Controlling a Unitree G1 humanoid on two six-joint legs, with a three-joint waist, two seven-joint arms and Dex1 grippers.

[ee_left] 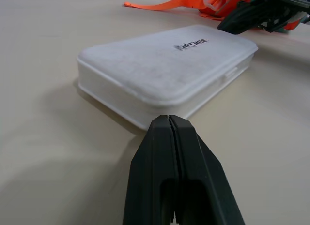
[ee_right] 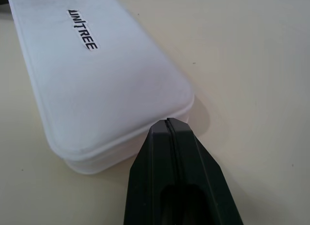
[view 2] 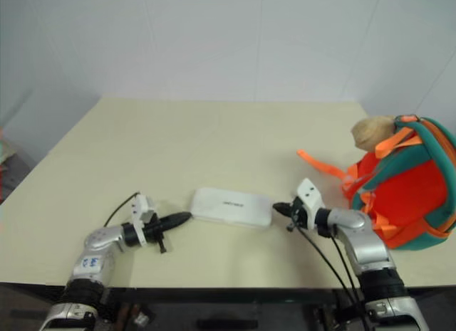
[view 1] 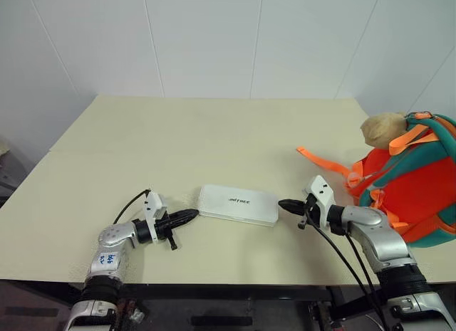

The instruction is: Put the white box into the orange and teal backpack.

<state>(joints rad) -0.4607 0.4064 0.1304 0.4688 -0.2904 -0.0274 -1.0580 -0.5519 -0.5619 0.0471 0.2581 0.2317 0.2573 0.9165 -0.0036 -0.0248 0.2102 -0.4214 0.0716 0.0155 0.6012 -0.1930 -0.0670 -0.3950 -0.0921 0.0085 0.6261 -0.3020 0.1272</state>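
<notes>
The white box (view 1: 238, 204) lies flat on the table (view 1: 178, 139) near its front edge, dark lettering on its lid. My left gripper (view 1: 193, 215) is shut, its tip pointing at the box's left end, right beside it (ee_left: 169, 117). My right gripper (view 1: 283, 203) is shut too, its tip against or just off the box's right end (ee_right: 167, 120). The orange and teal backpack (view 1: 406, 188) stands at the table's right edge, a tan plush toy (view 1: 382, 129) on top and an orange strap (view 1: 324, 162) trailing toward the box.
A white wall rises behind the table. Black cables run along both forearms. Bare tabletop stretches behind the box and to the left.
</notes>
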